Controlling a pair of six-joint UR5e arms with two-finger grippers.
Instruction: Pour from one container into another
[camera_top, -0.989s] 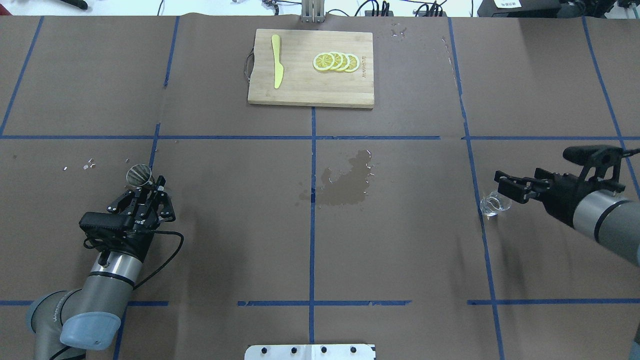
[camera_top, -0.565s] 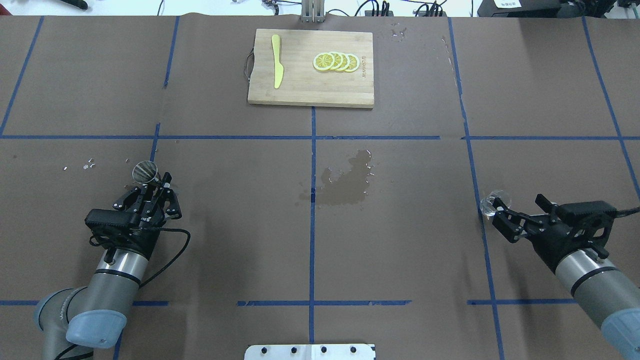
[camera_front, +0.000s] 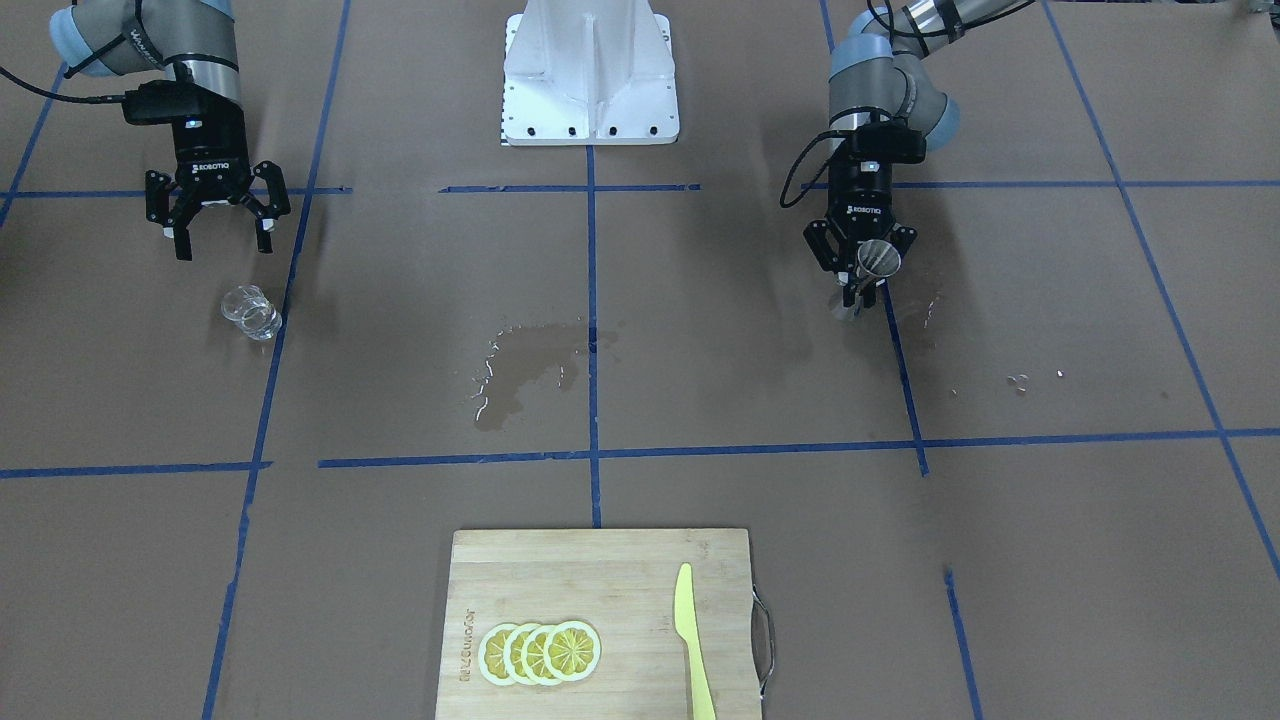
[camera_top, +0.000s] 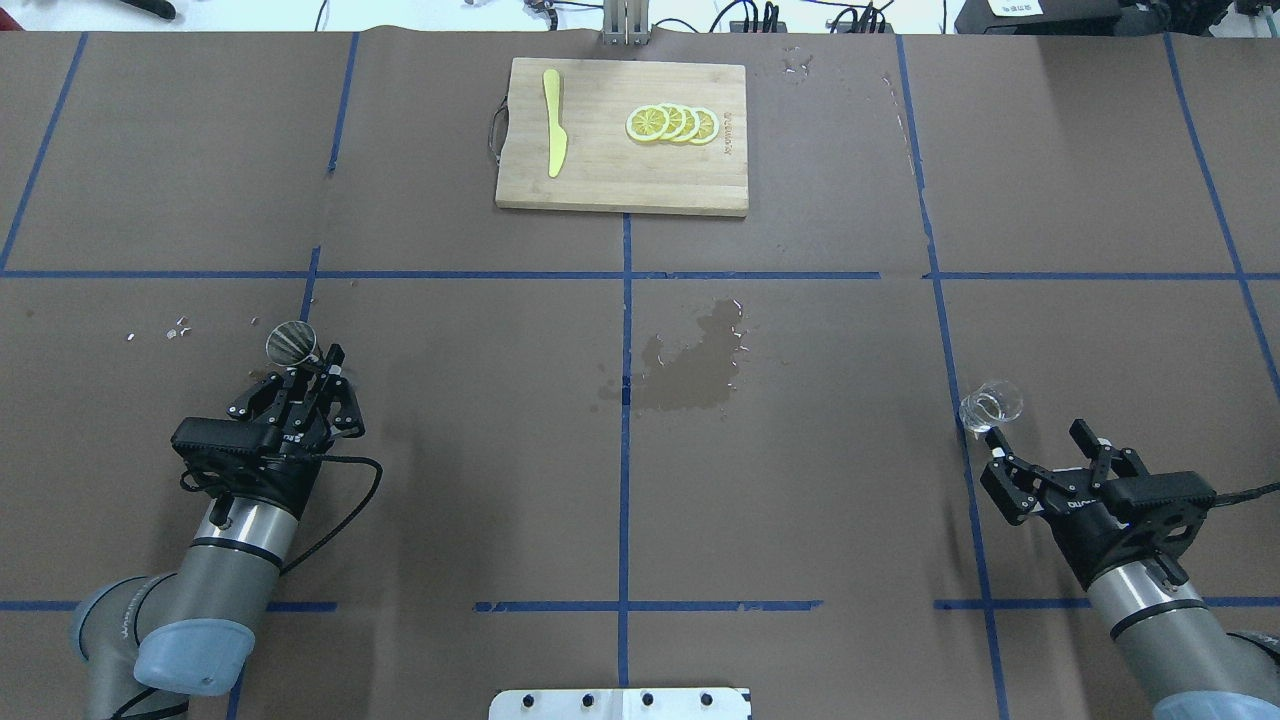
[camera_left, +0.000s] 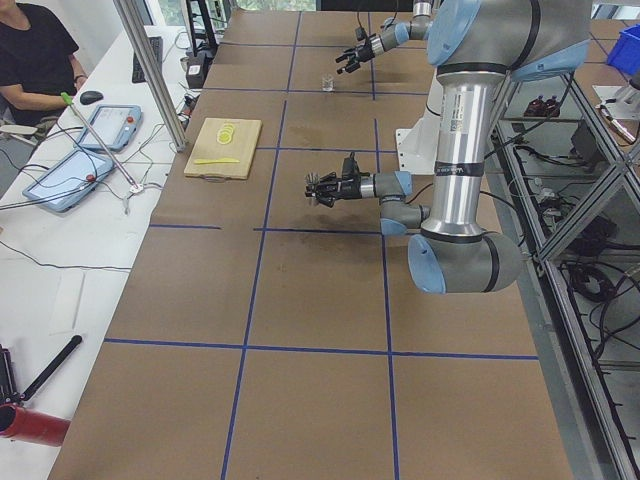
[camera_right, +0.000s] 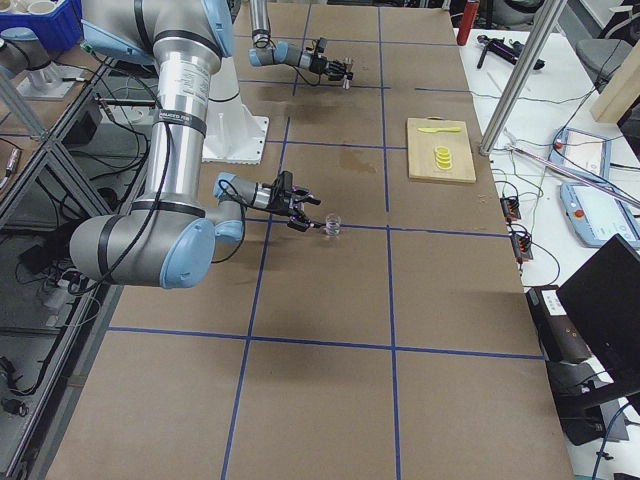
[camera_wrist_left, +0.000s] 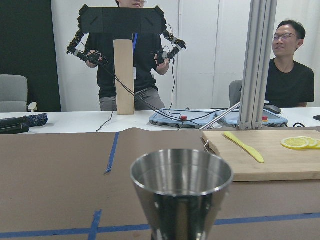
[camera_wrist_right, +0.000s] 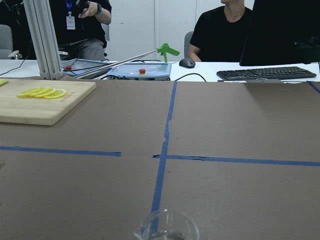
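Brown paper crossed with blue tape lines covers the table (camera_top: 800, 520).

Left gripper (camera_top: 322, 362): jaws clamped on the metal jigger (camera_top: 291, 343), which is upright with its wide mouth up. Cannot tell whether its base touches the table.

Right gripper (camera_top: 1035, 445): jaws spread apart, pointing at the glass cup (camera_top: 990, 408). The cup stands upright on the table just beyond the fingertips, not touching them, beside a blue line.

Mid-table: dark wet patch (camera_top: 690, 365).

Far edge: wooden cutting board (camera_top: 620, 190) carrying 1 yellow knife (camera_top: 553, 125) and 4 overlapping lemon slices (camera_top: 672, 123).
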